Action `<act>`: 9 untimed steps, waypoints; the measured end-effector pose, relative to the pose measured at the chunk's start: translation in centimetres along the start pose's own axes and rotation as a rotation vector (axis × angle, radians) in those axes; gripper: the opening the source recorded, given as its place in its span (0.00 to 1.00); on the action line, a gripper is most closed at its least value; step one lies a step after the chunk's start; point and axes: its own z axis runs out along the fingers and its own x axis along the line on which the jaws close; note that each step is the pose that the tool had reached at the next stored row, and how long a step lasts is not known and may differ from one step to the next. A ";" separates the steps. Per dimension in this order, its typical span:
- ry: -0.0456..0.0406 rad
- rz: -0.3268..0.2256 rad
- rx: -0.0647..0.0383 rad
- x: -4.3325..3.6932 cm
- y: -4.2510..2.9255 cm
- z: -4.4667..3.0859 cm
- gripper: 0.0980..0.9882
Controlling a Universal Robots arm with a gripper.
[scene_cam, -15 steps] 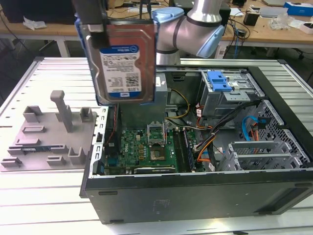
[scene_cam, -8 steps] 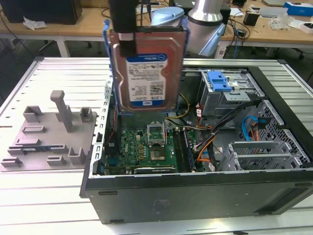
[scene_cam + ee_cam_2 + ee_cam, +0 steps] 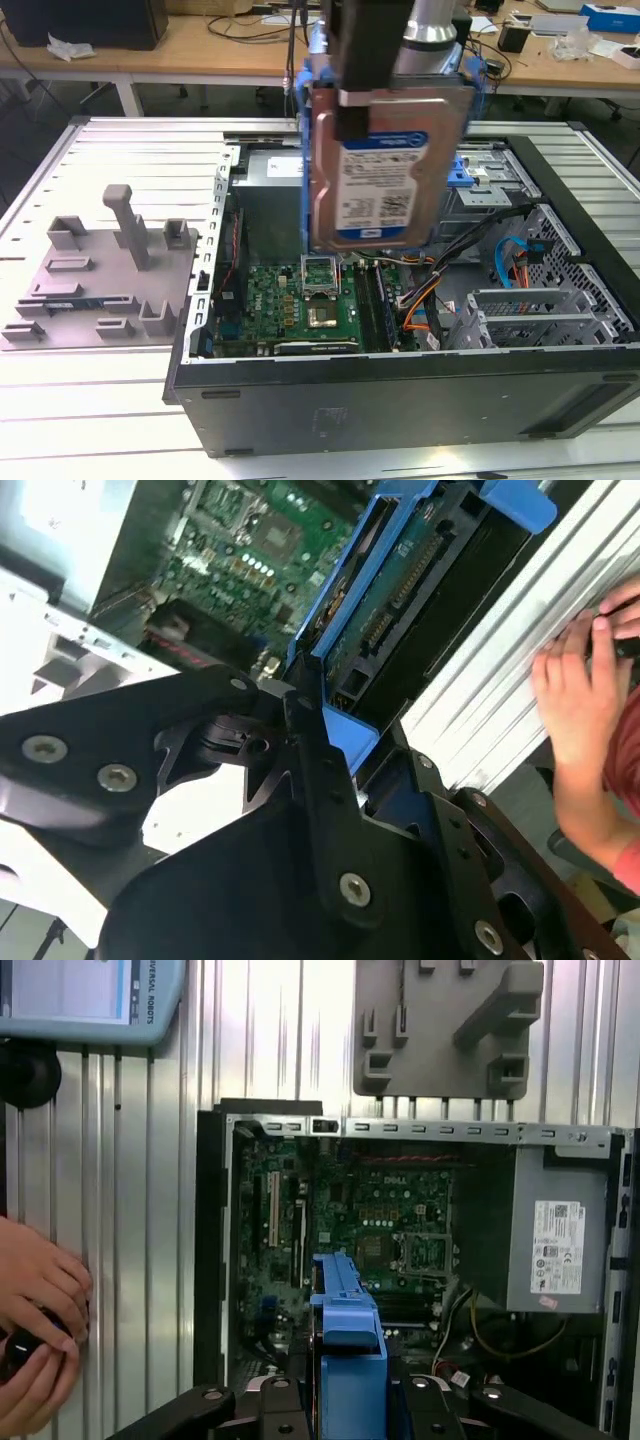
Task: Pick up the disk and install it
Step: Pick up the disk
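Above ribbed metal table (image 3: 100, 400), the disk (image 3: 385, 170)

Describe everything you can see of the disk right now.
The disk is a flat rectangular drive with a silver metal face, a white-and-blue label and a bright blue plastic bracket along its edges. It hangs on edge, label toward the exterior view, above the open computer case and over the green motherboard, touching neither. The black pincer is shut on it from above, one finger crossing the labelled face. Its connector row shows in the second wrist view.
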 end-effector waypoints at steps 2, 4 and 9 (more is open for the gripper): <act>0.0000 0.000 0.000 0.39 -1.19 0.04 0.30; -0.0001 0.000 0.000 0.62 -2.06 0.08 0.30; 0.0000 0.000 0.000 0.68 -2.63 0.11 0.30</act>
